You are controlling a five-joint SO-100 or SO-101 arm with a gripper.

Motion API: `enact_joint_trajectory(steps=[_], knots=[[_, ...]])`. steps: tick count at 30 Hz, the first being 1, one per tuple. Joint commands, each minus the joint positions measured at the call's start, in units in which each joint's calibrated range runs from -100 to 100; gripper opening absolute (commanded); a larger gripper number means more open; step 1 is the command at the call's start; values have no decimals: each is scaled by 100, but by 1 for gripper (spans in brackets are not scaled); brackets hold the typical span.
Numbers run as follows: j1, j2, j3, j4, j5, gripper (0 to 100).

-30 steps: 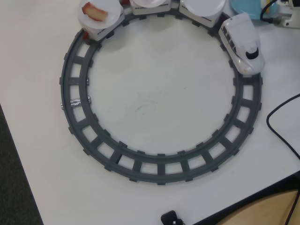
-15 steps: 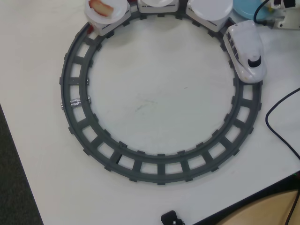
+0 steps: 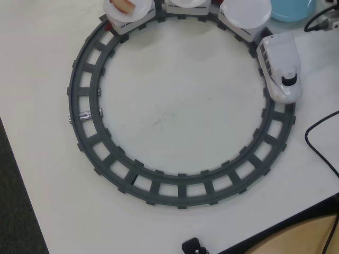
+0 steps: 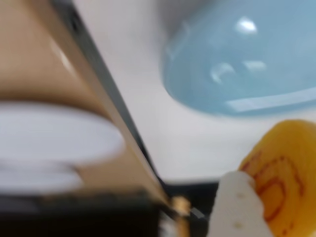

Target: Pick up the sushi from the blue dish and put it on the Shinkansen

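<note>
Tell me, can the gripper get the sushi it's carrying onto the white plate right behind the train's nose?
Probably yes. That white plate behind the Shinkansen looks bare on top, nothing covers it, and the blue dish sits just beside it. The sushi shows close to the wrist camera, with a white gripper finger visible against it.

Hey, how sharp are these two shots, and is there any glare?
Overhead view: sharp and evenly lit, with the Shinkansen crisp. Wrist view: heavily blurred throughout; bright glare spots on the blue dish, and the sushi soft at bottom right.
</note>
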Motion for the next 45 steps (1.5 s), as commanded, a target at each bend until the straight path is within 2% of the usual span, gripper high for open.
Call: enact_joint_trajectory(steps=[1,9,15,24,34,41,45], knots=[[-445,-2080,1258,-82,384,2],[-1422,-5504,4149,-82,1501,2],[-1439,-6974,5001,-82,1926,2],[-1483,-6832,4867,-22,1868,2],[-2214,-3984,3350,-125,1936,2],[-2566,-3550,3009,-989,2545,2],[-2672,-3491,3009,-1220,2691,2]])
